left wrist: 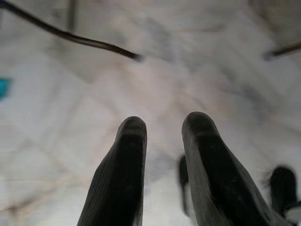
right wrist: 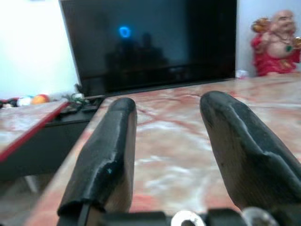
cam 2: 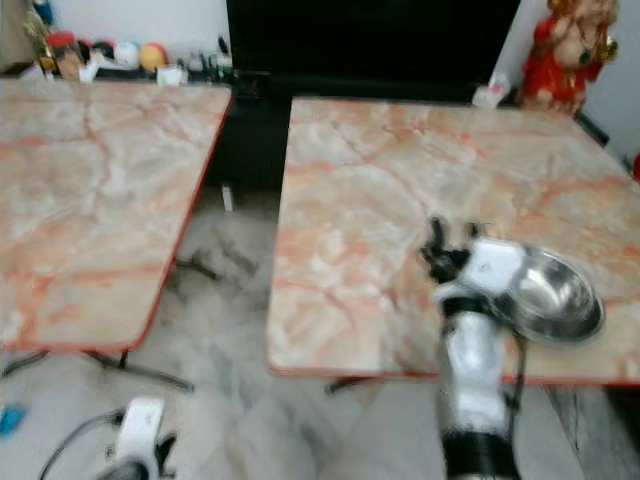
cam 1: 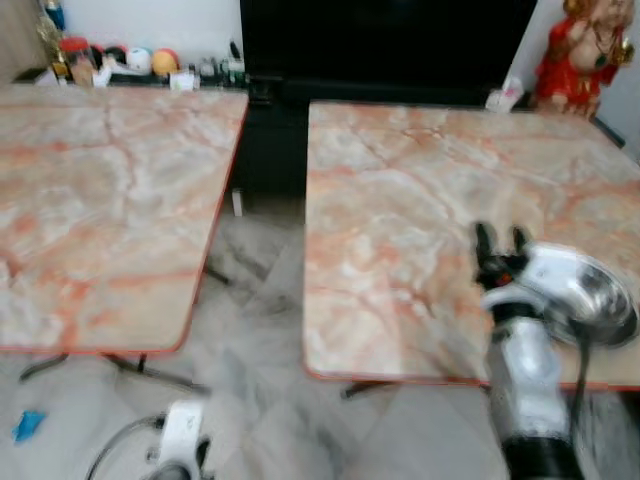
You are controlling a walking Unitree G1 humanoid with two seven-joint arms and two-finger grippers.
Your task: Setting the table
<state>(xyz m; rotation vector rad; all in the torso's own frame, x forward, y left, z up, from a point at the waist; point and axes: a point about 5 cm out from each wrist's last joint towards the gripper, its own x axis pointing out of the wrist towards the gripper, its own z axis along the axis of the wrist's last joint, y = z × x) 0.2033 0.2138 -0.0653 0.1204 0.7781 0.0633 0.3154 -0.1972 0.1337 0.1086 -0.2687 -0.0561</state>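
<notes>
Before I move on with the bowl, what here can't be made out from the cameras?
- Steel bowl: its left rim is covered by the right gripper and wrist in the eye views, so that side can't be made out.
- Bowl contents: blurred, cannot tell.
- Small items behind the left table: too blurred to identify.
- Left gripper: open over the floor; blue scrap unidentifiable.

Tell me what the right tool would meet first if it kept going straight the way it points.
Probably nothing soon: the open right tool points low along the bare pink marble tabletop. The large black television screen stands beyond its far edge, though depth is unclear.
</notes>
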